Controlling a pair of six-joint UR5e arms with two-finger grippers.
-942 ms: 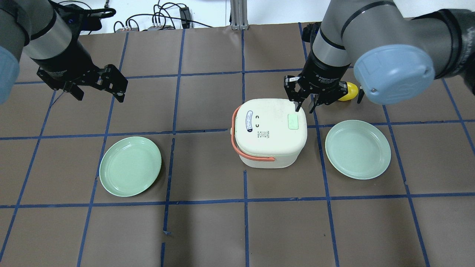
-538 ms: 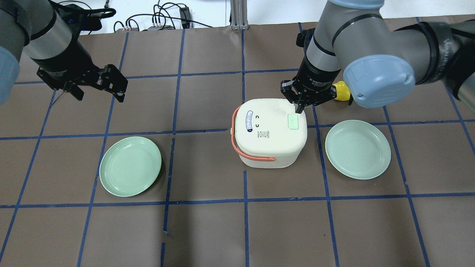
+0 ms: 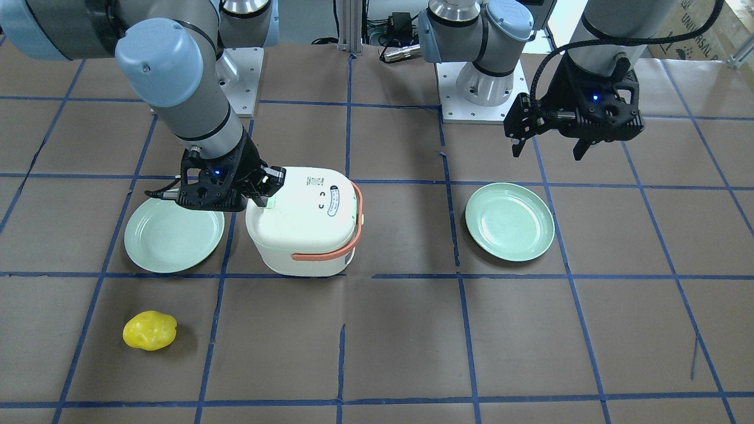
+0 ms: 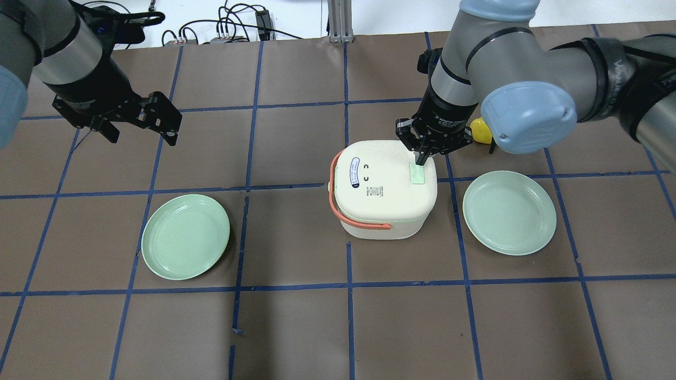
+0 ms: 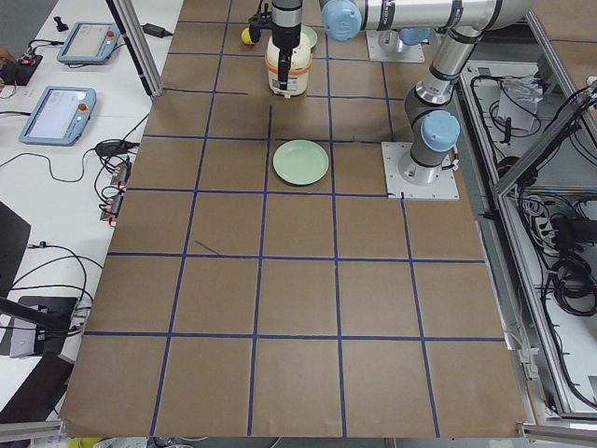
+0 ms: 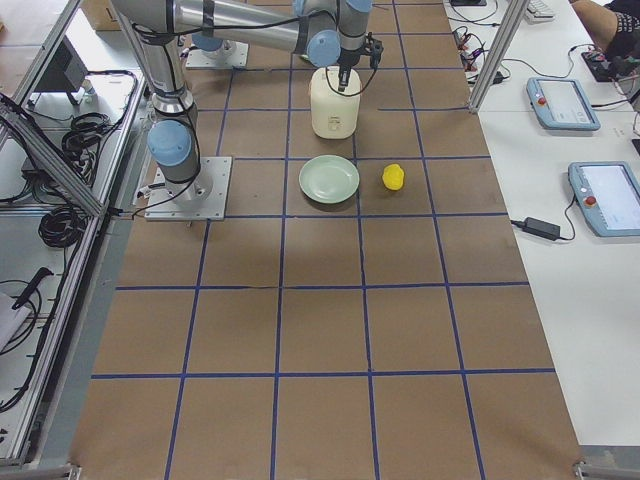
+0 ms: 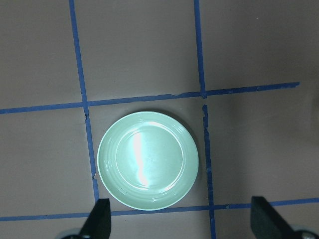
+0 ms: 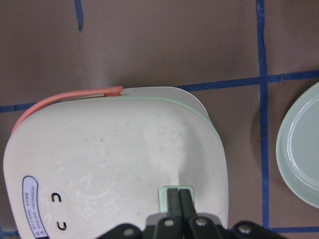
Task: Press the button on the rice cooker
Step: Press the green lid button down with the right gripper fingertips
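Note:
The white rice cooker [image 4: 383, 184] with an orange handle stands mid-table. Its pale green button [image 4: 417, 174] is on the lid's right side. My right gripper [image 4: 421, 160] is shut and empty, its joined fingertips [image 8: 179, 199] touching the button's far edge; the button [image 8: 162, 195] shows around them in the right wrist view. The front view shows the same gripper [image 3: 263, 197] at the lid's edge. My left gripper [image 4: 141, 136] is open and empty, held high over the table's far left, above a green plate [image 7: 148, 160].
One green plate [image 4: 185, 236] lies left of the cooker and another [image 4: 509, 212] right of it. A yellow lemon-like object [image 4: 479, 130] lies beyond the right gripper, partly hidden by the arm. Brown paper with blue tape lines covers the table.
My right gripper has shut its fingers and moved left and toward the cooker, bringing the tips onto the green button. The left arm has not moved.

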